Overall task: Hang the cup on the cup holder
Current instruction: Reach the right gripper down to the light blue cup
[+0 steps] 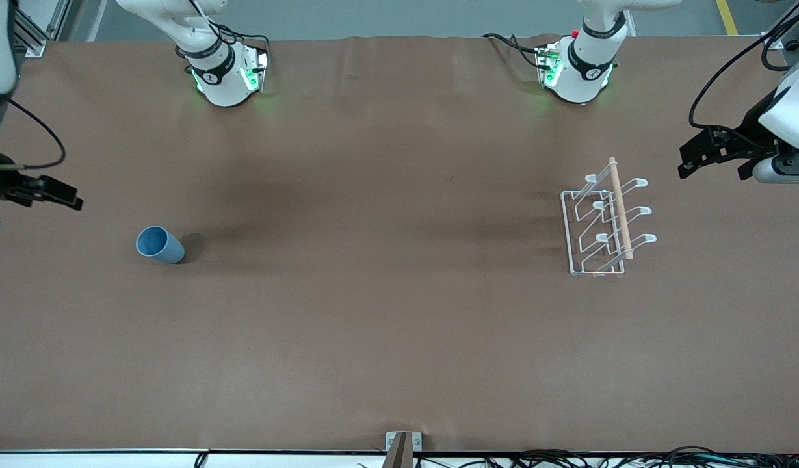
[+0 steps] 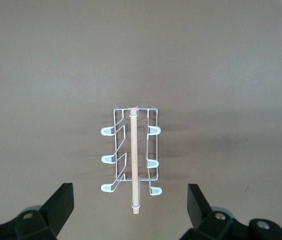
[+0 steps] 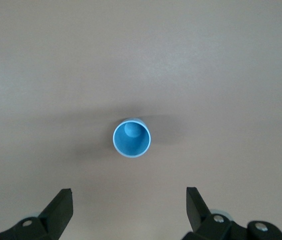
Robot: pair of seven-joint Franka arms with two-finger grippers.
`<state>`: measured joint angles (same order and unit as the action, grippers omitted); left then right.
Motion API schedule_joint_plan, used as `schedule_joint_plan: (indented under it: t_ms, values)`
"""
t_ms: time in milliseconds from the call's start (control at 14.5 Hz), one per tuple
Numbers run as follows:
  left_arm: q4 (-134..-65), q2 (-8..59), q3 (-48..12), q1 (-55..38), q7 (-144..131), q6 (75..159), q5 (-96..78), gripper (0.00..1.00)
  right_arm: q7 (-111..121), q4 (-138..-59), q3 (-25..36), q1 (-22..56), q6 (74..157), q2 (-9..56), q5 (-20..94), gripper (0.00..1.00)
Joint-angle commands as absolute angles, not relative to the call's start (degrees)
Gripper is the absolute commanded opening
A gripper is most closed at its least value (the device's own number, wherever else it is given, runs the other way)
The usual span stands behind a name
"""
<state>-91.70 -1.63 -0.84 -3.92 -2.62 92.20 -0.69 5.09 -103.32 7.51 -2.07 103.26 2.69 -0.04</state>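
The light-blue cup [image 1: 160, 245] stands upright, mouth up, on the brown table toward the right arm's end; it also shows in the right wrist view [image 3: 132, 138]. The white wire cup holder [image 1: 604, 224] with its wooden rod stands toward the left arm's end and shows in the left wrist view [image 2: 133, 157]; its prongs are bare. My right gripper [image 1: 64, 195] [image 3: 129, 190] is open and empty, up in the air at the table's edge beside the cup. My left gripper [image 1: 711, 166] is open and empty, up in the air beside the holder [image 2: 130, 187].
The two arm bases [image 1: 227, 71] [image 1: 578, 68] stand along the table edge farthest from the front camera. A small metal bracket [image 1: 402, 445] and loose cables [image 1: 568, 458] sit at the edge nearest it. Brown table surface [image 1: 386, 260] lies between cup and holder.
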Motion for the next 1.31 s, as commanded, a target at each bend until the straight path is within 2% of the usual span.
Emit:
schedule_joint_plan:
  t_ms: [0,207,553,1037,1244]
  values:
    - [-90.97,-1.23,-0.7,-4.48,-3.43,92.29,0.44,1.0,7.73,-111.16,7.12,-2.99,112.9,3.77,-0.44,1.0]
    - [-90.88,-1.14,-0.7,-4.48,-3.51,92.29,0.44,1.0,10.27,-116.27,7.12,-3.6,122.84,7.37,-0.44,1.0]
    - [-90.97,-1.05,-0.79,-4.39,-3.52,92.37,0.35,1.0,17.04,-120.49,6.94,-6.24,134.89,14.49,-0.18,1.0]
    - [-90.88,-0.35,-0.88,-4.39,-3.52,92.37,0.35,1.0,16.96,-121.64,6.68,-5.89,137.72,18.8,1.58,0.98]
    - [-90.97,-0.26,-0.88,-4.39,-3.52,92.37,0.35,1.0,16.88,-122.17,6.59,-5.8,137.81,19.33,2.11,0.66]
